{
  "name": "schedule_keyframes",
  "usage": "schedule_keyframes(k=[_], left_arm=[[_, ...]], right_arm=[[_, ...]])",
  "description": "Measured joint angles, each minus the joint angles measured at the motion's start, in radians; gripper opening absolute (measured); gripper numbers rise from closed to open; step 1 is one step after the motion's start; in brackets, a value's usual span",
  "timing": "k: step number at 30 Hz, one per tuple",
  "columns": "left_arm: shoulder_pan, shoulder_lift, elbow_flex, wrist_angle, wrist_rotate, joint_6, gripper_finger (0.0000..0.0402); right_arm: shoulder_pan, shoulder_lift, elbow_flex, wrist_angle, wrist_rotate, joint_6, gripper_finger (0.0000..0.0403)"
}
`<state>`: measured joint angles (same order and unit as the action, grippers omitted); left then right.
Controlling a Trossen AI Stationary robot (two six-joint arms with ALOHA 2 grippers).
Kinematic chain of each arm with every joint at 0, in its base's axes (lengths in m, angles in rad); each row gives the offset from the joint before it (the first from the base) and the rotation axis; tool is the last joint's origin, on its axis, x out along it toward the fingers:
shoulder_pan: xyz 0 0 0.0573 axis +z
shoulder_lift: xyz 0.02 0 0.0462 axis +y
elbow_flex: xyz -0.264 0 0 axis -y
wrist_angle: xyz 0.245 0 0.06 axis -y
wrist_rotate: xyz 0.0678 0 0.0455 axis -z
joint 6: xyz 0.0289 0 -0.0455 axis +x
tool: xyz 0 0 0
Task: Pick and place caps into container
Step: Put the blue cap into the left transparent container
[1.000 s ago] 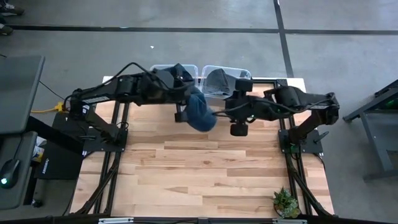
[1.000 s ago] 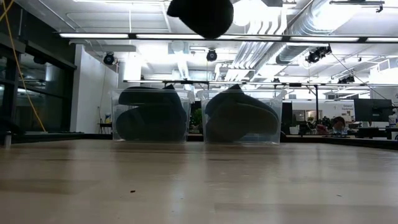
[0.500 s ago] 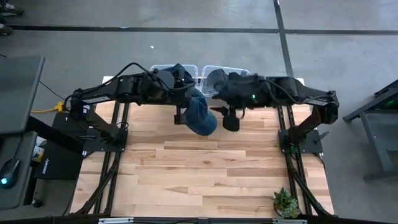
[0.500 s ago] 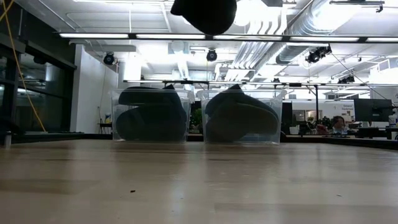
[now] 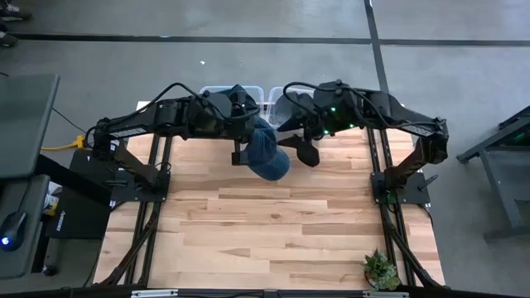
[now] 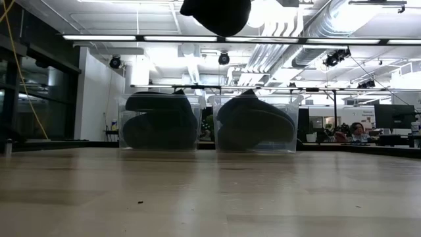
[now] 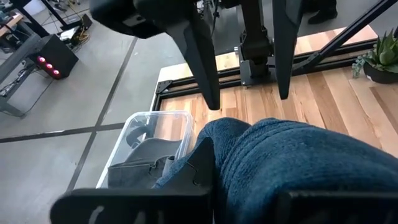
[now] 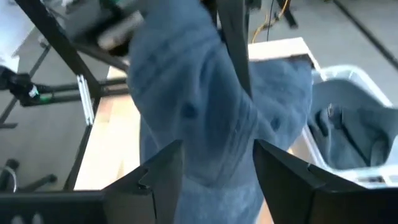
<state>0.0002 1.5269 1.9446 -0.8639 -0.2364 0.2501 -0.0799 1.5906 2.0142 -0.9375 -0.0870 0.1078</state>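
From above, the left gripper (image 5: 242,147) hangs over the far half of the wooden table (image 5: 273,223), fingers pinched on a denim-blue cap (image 5: 267,154) that droops just beneath and beside it. The right gripper (image 5: 304,152) sits just beside that cap on its other side, fingers spread apart and empty. Just beyond both grippers, at the table's far edge, stand two clear containers: the left container (image 5: 217,93) and the right container (image 5: 291,103), each with dark fabric inside. From table height, the held cap (image 6: 217,14) hangs high overhead, and both bins are packed with dark caps, the left container (image 6: 160,122) and the right container (image 6: 254,124); no loose cap shows on the tabletop. From the left wrist, the blue cap (image 7: 292,168) fills the space right at the gripper, the right arm's two open fingers (image 7: 202,59) just past it, and a container (image 7: 149,140) holding a grey cap near below. From the right wrist, the cap (image 8: 211,112) hangs between and just ahead of its parted fingers (image 8: 158,177), a container (image 8: 354,118) nearby. Judging by this, nearly all caps are binned; this one seems the last left to place.
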Motion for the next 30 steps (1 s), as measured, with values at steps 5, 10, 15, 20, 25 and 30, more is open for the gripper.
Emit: schedule_keyframes(k=[5,10,15,20,25,30], left_arm=[[0.000,0.000,0.000,0.000,0.000,0.006,0.0000],[0.000,0.000,0.000,0.000,0.000,0.008,0.0000],[0.000,0.000,-0.001,0.000,0.000,0.008,0.0000],[0.000,0.000,-0.001,0.002,0.005,0.008,0.0000],[0.000,0.000,-0.001,0.000,0.022,0.008,0.0000],[0.000,0.000,-0.001,0.002,0.044,0.007,0.0000]], right_arm=[[-0.013,0.011,0.000,-0.033,-0.065,0.020,0.0229],[-0.011,0.038,0.000,-0.026,-0.080,0.023,0.0281],[-0.013,0.077,-0.002,0.012,-0.092,0.007,0.0299],[-0.013,0.085,-0.001,0.039,-0.079,-0.004,0.0299],[-0.021,0.094,-0.001,0.045,-0.089,-0.004,0.0288],[-0.021,0.093,-0.001,0.045,-0.088,-0.018,0.0250]])
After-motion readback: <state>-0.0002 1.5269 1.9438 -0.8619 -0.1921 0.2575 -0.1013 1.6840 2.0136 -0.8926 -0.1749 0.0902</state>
